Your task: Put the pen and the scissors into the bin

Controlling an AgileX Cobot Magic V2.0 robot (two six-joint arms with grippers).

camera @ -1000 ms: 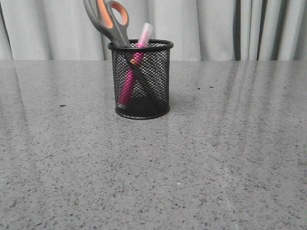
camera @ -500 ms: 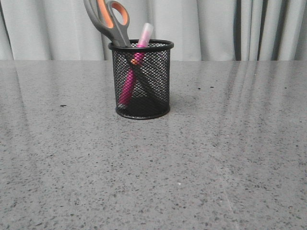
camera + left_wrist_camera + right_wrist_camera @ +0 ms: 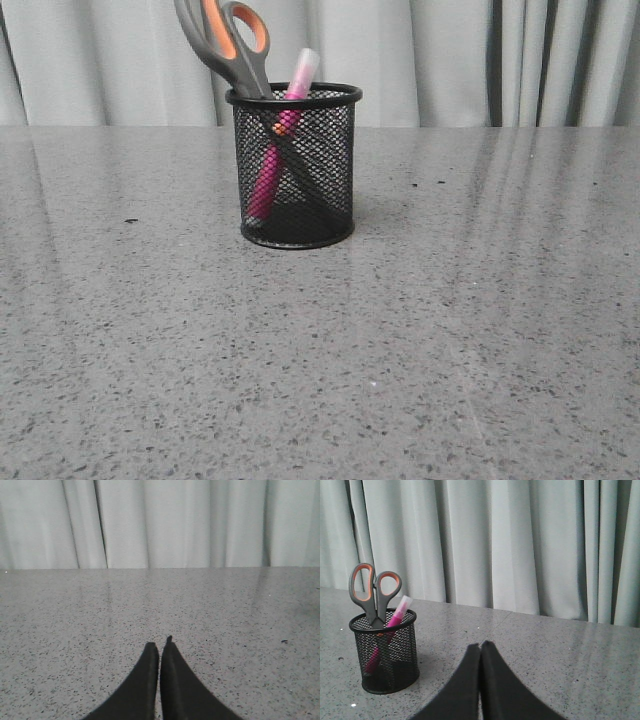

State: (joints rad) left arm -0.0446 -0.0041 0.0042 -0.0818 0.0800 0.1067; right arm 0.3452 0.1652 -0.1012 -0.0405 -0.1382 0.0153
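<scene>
**Pen and scissors stand in the bin, both grippers pressed together**

In the front view the bin (image 3: 294, 166) stands upright on the grey speckled table (image 3: 320, 350), in the upper part of the frame and a little left of the centre. The scissors (image 3: 226, 42) are inside it with the blades down; the grey handles with orange lining rise above the rim toward the upper left and are cut by the top edge of the frame. The pen (image 3: 283, 128) is also inside the bin, tilted, with its whitish cap above the rim at the right of the scissors and its lower end near the left side of the base. Seen through the mesh, the pen and the blades cross each other. A pale curtain (image 3: 450, 60) fills the background behind the table.

No arm appears in the front view. In the left wrist view the left gripper (image 3: 160, 648) has its two dark fingers pressed together, holding nothing, above bare table. In the right wrist view the right gripper (image 3: 480, 646) is also pressed together and holds nothing; the bin shows at the lower left of that frame, well apart from the fingers.
</scene>
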